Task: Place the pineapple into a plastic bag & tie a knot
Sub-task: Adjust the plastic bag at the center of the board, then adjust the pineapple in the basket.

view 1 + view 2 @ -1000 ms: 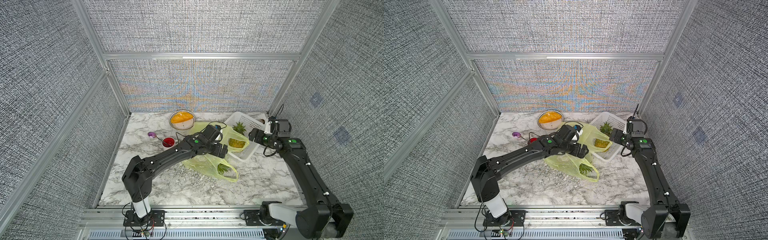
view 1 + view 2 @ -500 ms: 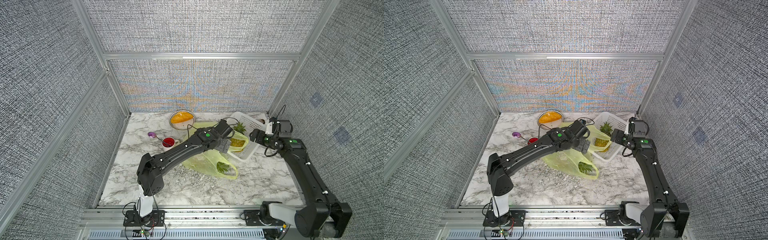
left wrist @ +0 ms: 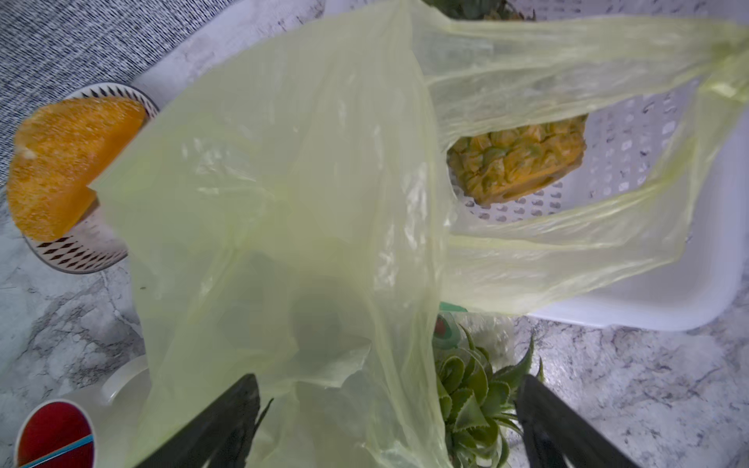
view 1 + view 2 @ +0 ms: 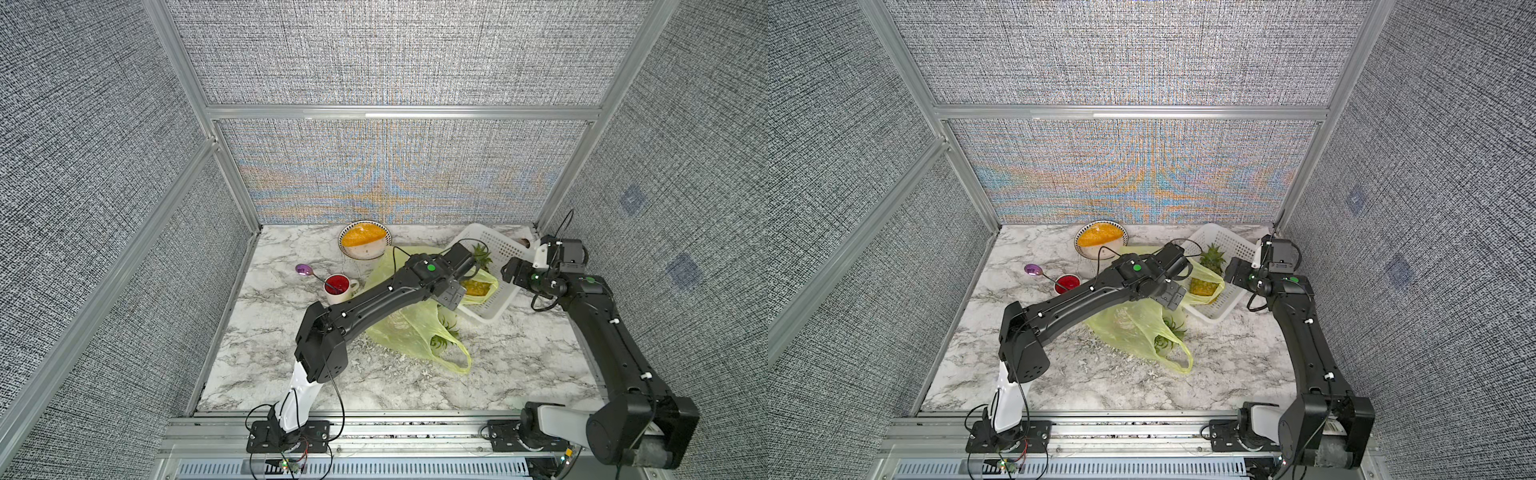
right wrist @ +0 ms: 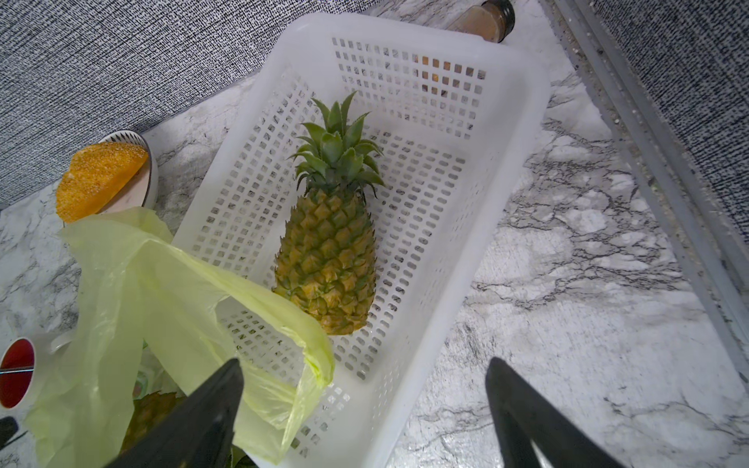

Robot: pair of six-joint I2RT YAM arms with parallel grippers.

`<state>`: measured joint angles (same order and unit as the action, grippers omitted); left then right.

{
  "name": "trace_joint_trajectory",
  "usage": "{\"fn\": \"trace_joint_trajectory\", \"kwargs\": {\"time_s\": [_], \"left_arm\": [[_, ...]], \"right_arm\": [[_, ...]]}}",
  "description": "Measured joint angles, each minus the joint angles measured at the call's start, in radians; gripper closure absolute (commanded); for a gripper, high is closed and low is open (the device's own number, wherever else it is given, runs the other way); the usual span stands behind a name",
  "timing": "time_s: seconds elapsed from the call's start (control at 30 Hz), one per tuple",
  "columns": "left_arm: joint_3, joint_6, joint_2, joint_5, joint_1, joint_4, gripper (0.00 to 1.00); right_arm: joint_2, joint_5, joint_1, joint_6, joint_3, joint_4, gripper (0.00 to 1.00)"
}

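Left gripper has swung toward the white perforated basket, jaws wide, plastic bag draped loose before them. Right gripper, open and empty, faces the pineapple lying in that basket. It should grasp mid-body, clear of the bag film.

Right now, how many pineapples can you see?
2. One pineapple lies in the white basket. A second pineapple is inside the plastic bag on the table, leaves showing. Others could hide under the bag.
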<state>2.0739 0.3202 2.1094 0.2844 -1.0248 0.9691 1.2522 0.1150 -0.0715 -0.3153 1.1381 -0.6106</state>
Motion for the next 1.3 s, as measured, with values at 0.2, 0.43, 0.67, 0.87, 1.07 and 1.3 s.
{"fn": "trace_joint_trajectory", "kwargs": {"time_s": [0.2,0.43,0.67,0.87,1.07,1.3], "left_arm": [[0.086,-0.015,0.092,0.043,0.0,0.061,0.36],[0.087,-0.023,0.114,0.135,0.0,0.094,0.9],[0.008,-0.029,0.002,0.173,0.0,0.048,1.0],[-0.275,-0.03,-0.189,0.129,0.018,-0.113,1.0],[-0.352,-0.004,-0.222,0.018,0.058,-0.211,1.0],[-0.356,-0.002,-0.221,-0.058,0.062,-0.262,1.0]], "right_arm": [[0.003,0.023,-0.007,0.003,0.0,0.012,0.08],[0.018,0.043,-0.014,0.012,0.018,0.015,0.11],[0.071,0.122,-0.015,0.068,0.064,0.043,0.17],[0.191,0.163,0.007,0.145,0.12,0.116,0.15],[0.446,0.143,0.014,0.066,0.29,0.174,0.11],[0.739,0.054,0.081,-0.116,0.509,0.208,0.07]]}}
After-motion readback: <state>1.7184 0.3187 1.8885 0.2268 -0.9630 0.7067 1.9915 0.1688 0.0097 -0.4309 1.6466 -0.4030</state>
